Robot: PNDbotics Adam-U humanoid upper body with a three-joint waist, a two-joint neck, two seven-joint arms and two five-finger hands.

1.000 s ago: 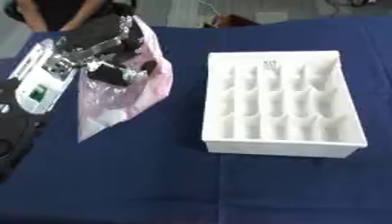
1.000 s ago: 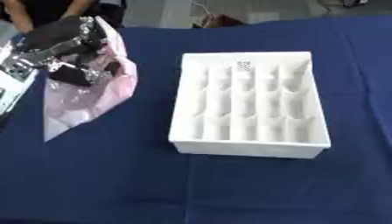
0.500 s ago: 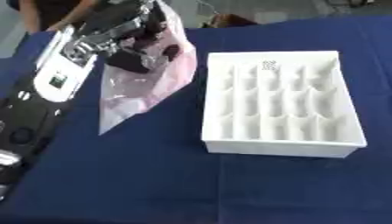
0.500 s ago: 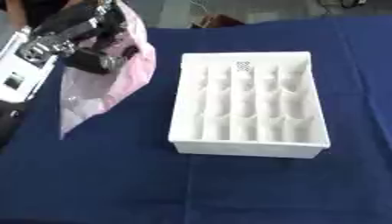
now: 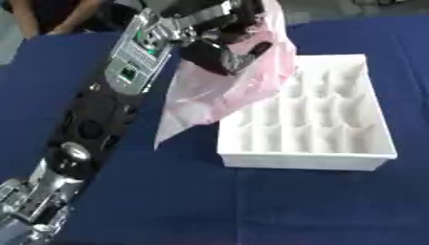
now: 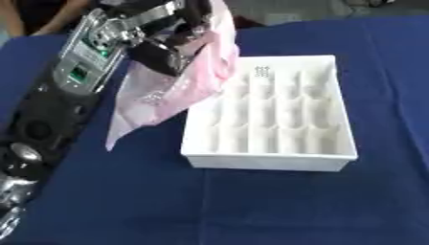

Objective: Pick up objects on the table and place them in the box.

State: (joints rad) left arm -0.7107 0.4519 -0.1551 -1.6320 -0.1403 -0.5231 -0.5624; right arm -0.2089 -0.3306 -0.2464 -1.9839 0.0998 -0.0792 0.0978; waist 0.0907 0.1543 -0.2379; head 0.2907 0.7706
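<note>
One pink bag is hanging from my left hand, fingers curled round its top, over the white box's near-left corner, so I am aiming to carry it farther over the compartments before letting go.

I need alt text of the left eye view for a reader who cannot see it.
The robot's left hand holds a crumpled pink plastic bag lifted over the left edge of a white plastic box with many compartments, which stands on a dark blue tablecloth.
</note>
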